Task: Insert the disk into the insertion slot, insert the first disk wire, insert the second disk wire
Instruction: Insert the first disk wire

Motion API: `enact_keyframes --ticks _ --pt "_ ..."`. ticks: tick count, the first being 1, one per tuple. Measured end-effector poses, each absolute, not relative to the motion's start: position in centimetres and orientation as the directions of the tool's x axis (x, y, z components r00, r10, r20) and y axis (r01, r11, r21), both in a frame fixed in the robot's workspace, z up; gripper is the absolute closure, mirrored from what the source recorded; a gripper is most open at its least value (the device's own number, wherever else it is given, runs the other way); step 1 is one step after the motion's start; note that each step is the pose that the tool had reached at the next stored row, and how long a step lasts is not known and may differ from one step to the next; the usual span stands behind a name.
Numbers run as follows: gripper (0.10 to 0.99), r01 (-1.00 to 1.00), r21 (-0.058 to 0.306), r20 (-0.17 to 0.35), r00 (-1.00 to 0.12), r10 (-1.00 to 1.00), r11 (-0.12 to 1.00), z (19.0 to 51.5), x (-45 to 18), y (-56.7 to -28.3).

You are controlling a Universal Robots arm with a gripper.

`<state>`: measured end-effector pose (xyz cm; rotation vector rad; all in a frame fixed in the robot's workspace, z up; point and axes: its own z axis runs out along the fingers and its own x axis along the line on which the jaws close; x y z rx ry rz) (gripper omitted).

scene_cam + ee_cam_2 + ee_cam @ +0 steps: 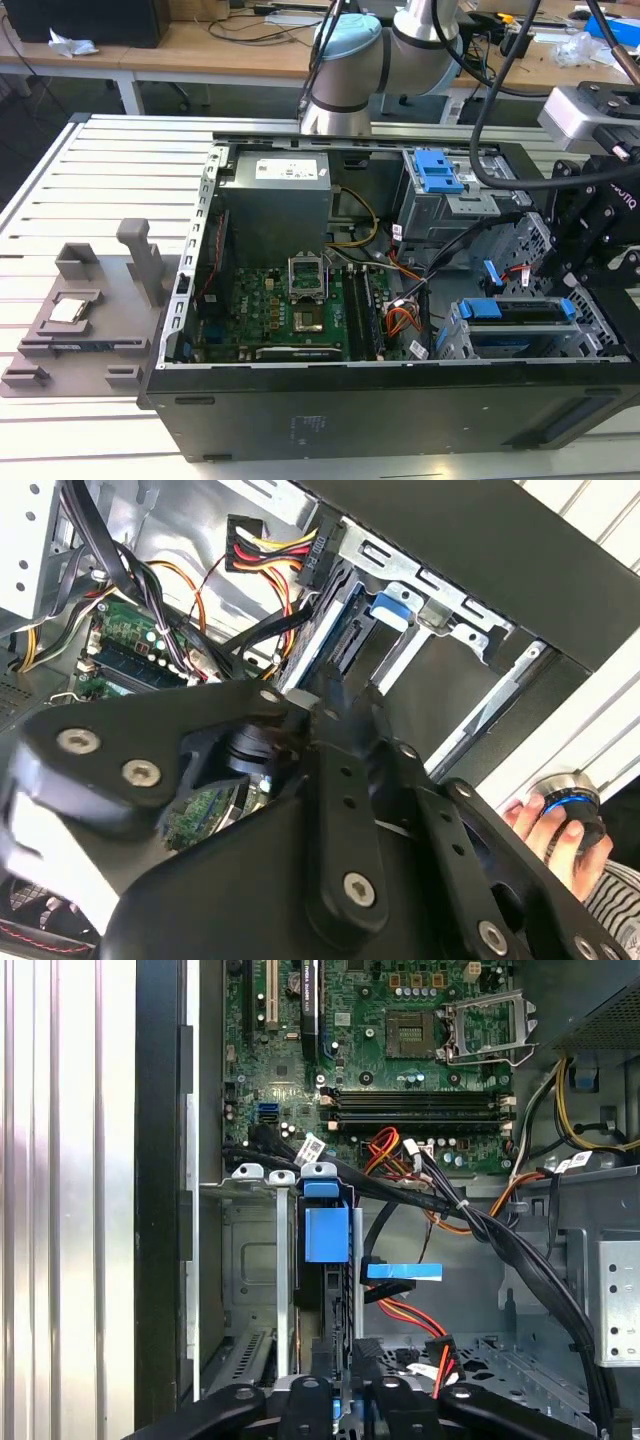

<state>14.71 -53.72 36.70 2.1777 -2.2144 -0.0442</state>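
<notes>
An open computer case (300, 420) lies on its side on the slatted bench (100, 150). The disk (520, 322) sits in the slot (455, 340), a low grey metal cage in the corner of the case on the exterior view's right, close to the black side wall. The blue frame shows at both ends of the disk. The gripper (565, 285) reaches into that same corner of the case. In the first wrist view the gripper (340, 1400) is shut just above the near edge of the disk (325, 1235), holding nothing, with a sliver of blue between the fingers. A flat cable with a blue tab (400, 1272) lies just beside the disk, inside the case. In the second wrist view a black plug on red and yellow wires (270, 545) hangs in the case near the disk (345, 645). The motherboard (280, 310) covers the floor of the case, and a taller bay with a blue latch (440, 175) stands at its far wall. Outside the case, a hand (545, 825) rests on a round knob (565, 795).
</notes>
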Motion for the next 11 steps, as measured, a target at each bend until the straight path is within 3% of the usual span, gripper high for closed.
enact_keyframes --ticks 1,11 --pt "0.784 -0.999 0.045 0.005 -0.017 -1.000 0.017 36.7 14.7 -53.7" --pt "0.784 -0.999 0.045 0.005 0.012 -1.000 -0.012 36.7 15.2 -52.4"
